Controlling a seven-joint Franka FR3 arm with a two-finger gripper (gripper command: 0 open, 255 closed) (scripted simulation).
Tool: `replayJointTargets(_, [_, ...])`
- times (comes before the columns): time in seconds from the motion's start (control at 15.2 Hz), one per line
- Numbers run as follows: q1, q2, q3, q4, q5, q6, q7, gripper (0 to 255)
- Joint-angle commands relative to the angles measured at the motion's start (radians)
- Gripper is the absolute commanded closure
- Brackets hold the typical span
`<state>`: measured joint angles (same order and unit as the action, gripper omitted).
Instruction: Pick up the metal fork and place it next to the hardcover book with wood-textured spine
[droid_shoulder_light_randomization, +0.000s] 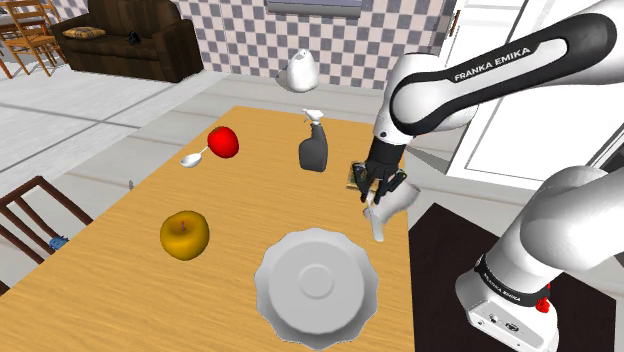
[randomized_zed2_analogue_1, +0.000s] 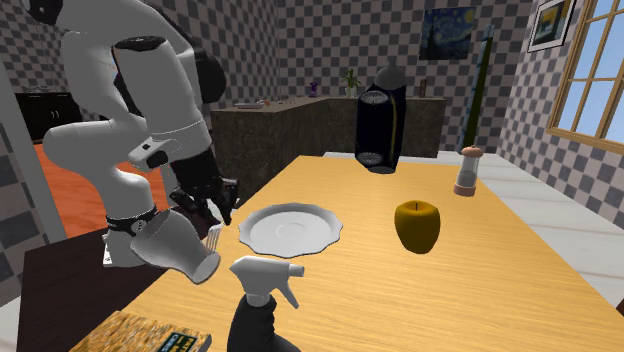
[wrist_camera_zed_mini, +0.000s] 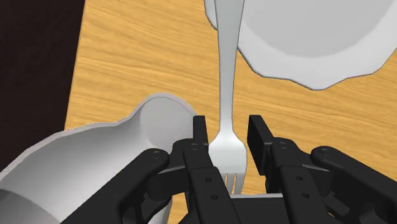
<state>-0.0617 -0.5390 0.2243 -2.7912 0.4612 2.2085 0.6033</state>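
Observation:
A silver fork (wrist_camera_zed_mini: 226, 95) lies lengthwise between my gripper's (wrist_camera_zed_mini: 227, 137) black fingers, which stand open around its head, tines toward the hand. Its handle runs out to the rim of the white plate (wrist_camera_zed_mini: 318, 44). In the shoulder view my gripper (droid_shoulder_light_randomization: 378, 188) hovers low at the table's edge near the stand, just in front of the wood-patterned book (droid_shoulder_light_randomization: 354, 176). The second exterior view has the book (randomized_zed2_analogue_1: 150, 335) at the table's near corner and the fork's tines (randomized_zed2_analogue_1: 214, 238) under my gripper (randomized_zed2_analogue_1: 210, 215).
A white jug (droid_shoulder_light_randomization: 387, 212) lies on its side against my fingers. Nearby stand the scalloped plate (droid_shoulder_light_randomization: 316, 282), a dark spray bottle (droid_shoulder_light_randomization: 314, 148) beside the book, and a yellow apple (droid_shoulder_light_randomization: 184, 235). A red ball (droid_shoulder_light_randomization: 223, 141) sits farther off. A wooden chair (droid_shoulder_light_randomization: 30, 215) stands at the far side.

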Motion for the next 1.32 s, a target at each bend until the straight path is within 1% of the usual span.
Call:
replayJointTargets(0.0, [-0.022,-0.044,-0.035,-0.062,-0.023,-0.031,-0.042,255])
replayJointTargets(0.2, [-0.072,-0.132,-0.096,-0.120,-0.075,-0.081,-0.104,255])
replayJointTargets(0.26, [-0.102,-0.172,-0.127,-0.144,-0.107,-0.106,-0.136,255])
replayJointTargets(0.79, [-0.083,-0.062,-0.120,-0.197,-0.065,0.054,-0.179,255])
replayJointTargets(1.25, [-0.055,0.068,-0.123,-0.225,-0.012,0.208,-0.230,255])
